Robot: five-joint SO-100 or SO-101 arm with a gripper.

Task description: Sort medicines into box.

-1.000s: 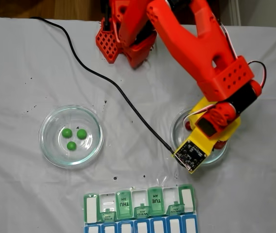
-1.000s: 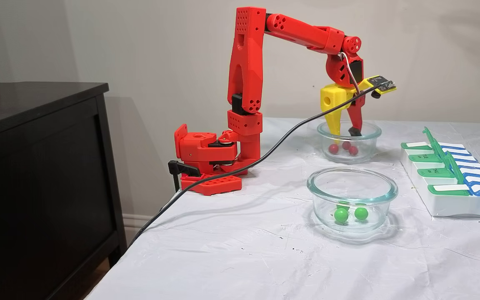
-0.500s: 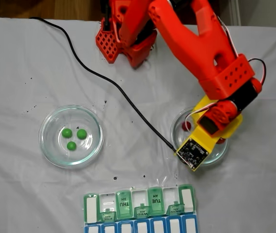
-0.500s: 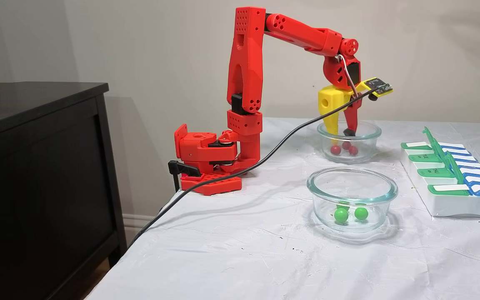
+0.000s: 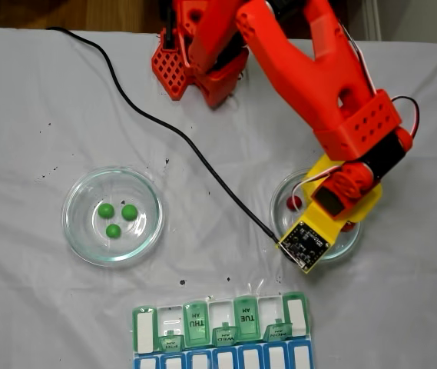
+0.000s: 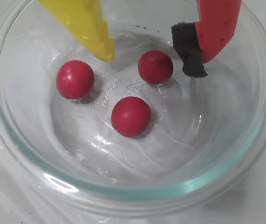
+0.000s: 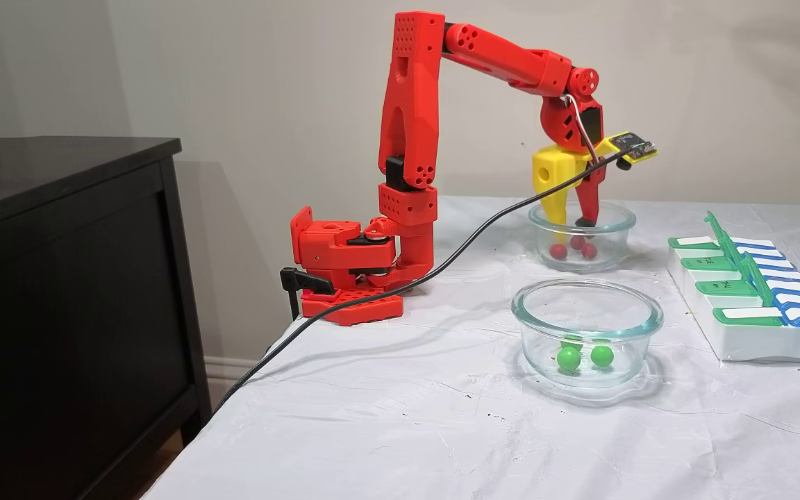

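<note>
Lowering the gripper, jaws apart, squarely astride the top red pill should avoid nudging its neighbours.

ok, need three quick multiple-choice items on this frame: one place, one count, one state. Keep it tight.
1. Where are the fingers?
A. over the pill organizer
B. inside the glass dish of red pills
C. over the green pills

2. How many green pills lie in the other glass dish?
A. one
B. three
C. five

3. What state is the gripper in?
A. open, holding nothing
B. shut on a red pill
C. shut on a green pill

Key: 1 B, the yellow finger and red finger reach into the glass dish. 2 B, three green pills show in the top-down fixed view. 3 A, the gripper stands spread around one red pill, not clamping it.
</note>
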